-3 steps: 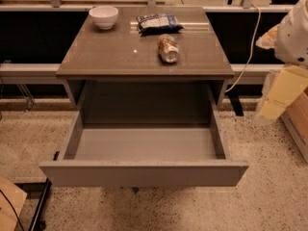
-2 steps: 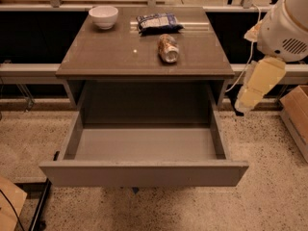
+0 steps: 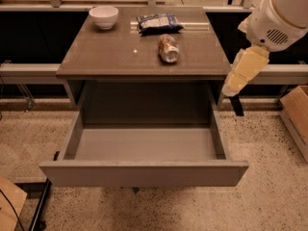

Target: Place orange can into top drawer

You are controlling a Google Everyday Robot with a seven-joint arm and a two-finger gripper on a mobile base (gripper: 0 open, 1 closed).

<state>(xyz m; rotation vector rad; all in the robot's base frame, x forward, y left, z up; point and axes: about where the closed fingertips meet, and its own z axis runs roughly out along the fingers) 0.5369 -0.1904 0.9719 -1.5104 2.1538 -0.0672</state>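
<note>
The orange can (image 3: 168,48) lies on its side on the grey table top (image 3: 110,52), right of centre, its silvery end toward the camera. The top drawer (image 3: 144,172) below is pulled wide open and nothing lies in it. My gripper (image 3: 236,105) hangs from the white and cream arm (image 3: 250,61) just off the table's right edge, high beside the drawer's right side. It is to the right of the can and higher than it, well apart from it.
A white bowl (image 3: 104,16) stands at the table's back left. A blue-and-white snack bag (image 3: 159,22) lies just behind the can. A cardboard box (image 3: 296,114) stands on the floor at the right, and another box corner (image 3: 9,206) at the lower left.
My arm has swung in from the right edge of the view toward the table's right side and kept about the same height. The can, bowl, bag and drawer have not moved.
</note>
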